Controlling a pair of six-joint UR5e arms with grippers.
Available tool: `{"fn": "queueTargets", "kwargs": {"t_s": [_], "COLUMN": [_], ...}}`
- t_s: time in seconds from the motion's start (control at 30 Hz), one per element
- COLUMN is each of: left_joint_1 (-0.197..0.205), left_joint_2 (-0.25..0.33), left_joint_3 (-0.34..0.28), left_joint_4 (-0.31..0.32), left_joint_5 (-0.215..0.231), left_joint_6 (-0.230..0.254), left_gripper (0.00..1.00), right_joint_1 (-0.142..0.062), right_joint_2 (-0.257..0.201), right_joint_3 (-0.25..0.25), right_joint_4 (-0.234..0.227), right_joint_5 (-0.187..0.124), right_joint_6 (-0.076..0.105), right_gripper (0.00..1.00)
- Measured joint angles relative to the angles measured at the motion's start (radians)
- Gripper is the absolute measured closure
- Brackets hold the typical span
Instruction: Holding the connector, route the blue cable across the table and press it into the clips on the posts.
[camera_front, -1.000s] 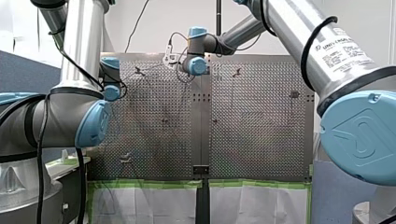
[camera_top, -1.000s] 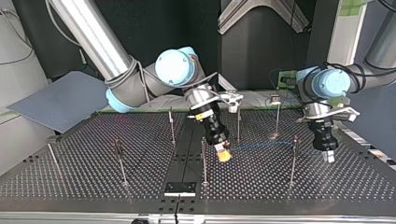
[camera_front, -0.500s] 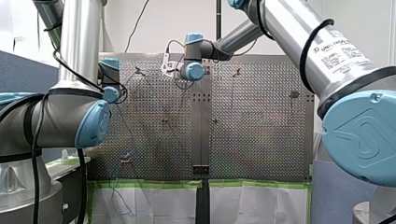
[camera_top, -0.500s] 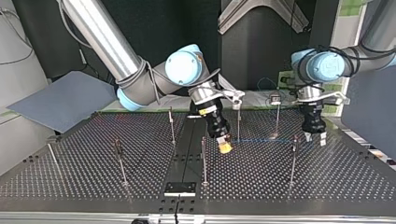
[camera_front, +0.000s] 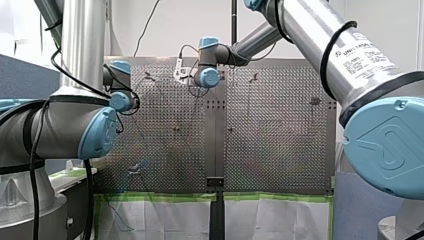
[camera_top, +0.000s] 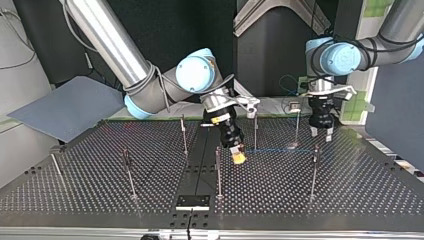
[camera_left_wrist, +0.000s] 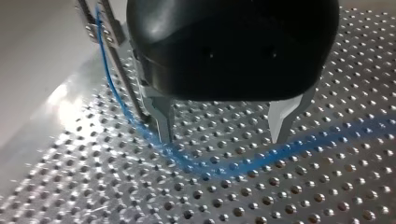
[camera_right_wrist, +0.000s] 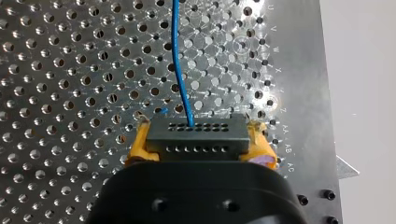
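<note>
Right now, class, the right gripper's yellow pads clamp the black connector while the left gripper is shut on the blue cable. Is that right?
No. The left gripper is open: the left wrist view shows its metal fingers apart, the blue cable running below their tips. The right gripper does clamp the black connector with its yellow pads.

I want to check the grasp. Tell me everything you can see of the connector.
The connector is a small black rectangular block, plastic by its look, with two rows of small round holes. It sits level, clamped at its short ends between the yellow pads of my right gripper, over the perforated table; whether it touches the table I cannot tell. The blue cable leaves a hole near the middle of the far row and runs ahead.
</note>
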Motion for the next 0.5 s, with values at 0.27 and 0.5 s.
{"fn": "queueTargets", "kwargs": {"t_s": [0.27,0.5], "left_joint_1": [-0.006,-0.007], "left_joint_2": [0.070,0.137], "left_joint_3": [-0.033,-0.086], "left_joint_4": [-0.007,-0.001], "left_joint_5": [0.016,0.045], "left_joint_6": [-0.028,-0.045], "left_gripper": [0.00,0.00], "right_joint_1": [-0.004,-0.005], "right_joint_2": [0.003,0.004], "right_joint_3": [0.011,0.013], "right_joint_4": [-0.001,-0.001], "right_joint_5": [0.001,0.001], "right_joint_6": [-0.001,-0.001], "right_gripper": [1.00,1.00]}}
